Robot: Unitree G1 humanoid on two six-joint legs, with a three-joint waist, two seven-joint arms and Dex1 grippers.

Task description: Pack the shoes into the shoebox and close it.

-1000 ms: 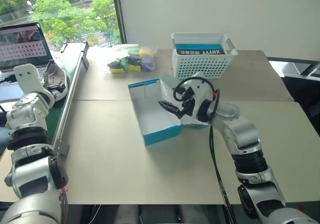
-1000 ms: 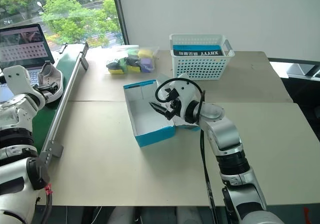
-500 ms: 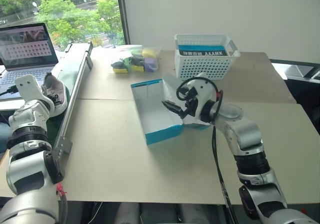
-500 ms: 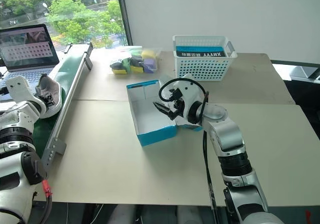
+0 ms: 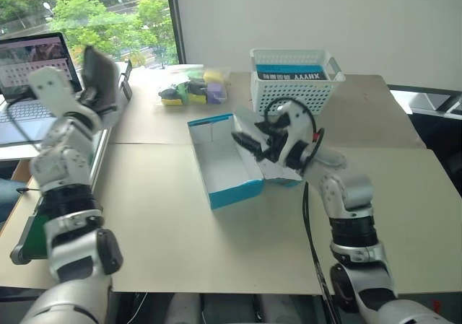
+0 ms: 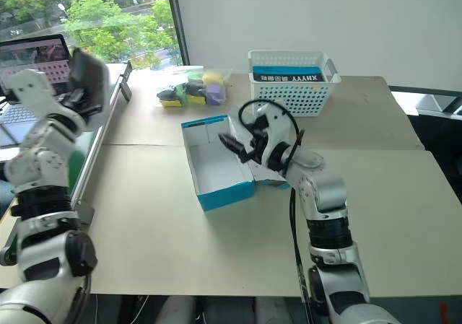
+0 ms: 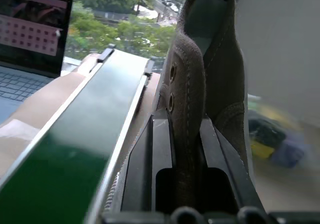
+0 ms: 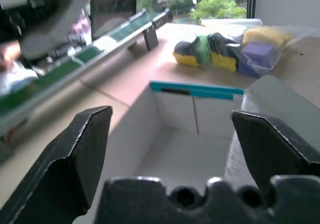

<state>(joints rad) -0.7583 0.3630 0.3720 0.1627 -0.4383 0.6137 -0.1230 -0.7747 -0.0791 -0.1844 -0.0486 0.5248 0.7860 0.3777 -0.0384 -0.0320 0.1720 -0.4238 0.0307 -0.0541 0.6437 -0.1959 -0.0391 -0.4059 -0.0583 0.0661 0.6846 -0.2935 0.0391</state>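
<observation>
At the far left, above the green rail (image 5: 101, 133) — the left gripper (image 7: 187, 149) pinches a shoe (image 7: 210, 74), lifted clear.
The shoebox (image 5: 227, 162) sits open mid-table, white inside; the right gripper (image 5: 249, 140) hovers over its right side, fingers spread wide — a white basket (image 5: 294, 79) stands beyond.

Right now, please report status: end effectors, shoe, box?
Left end effector shut on shoe, lifted. Right end effector open over shoebox, box empty. Path clear.

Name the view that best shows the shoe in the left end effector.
The left wrist view: the shoe is close, clamped between the left end effector's fingers, eyelets and stitching clear. In the eye views it is a small dark shape raised beside the laptop.
</observation>
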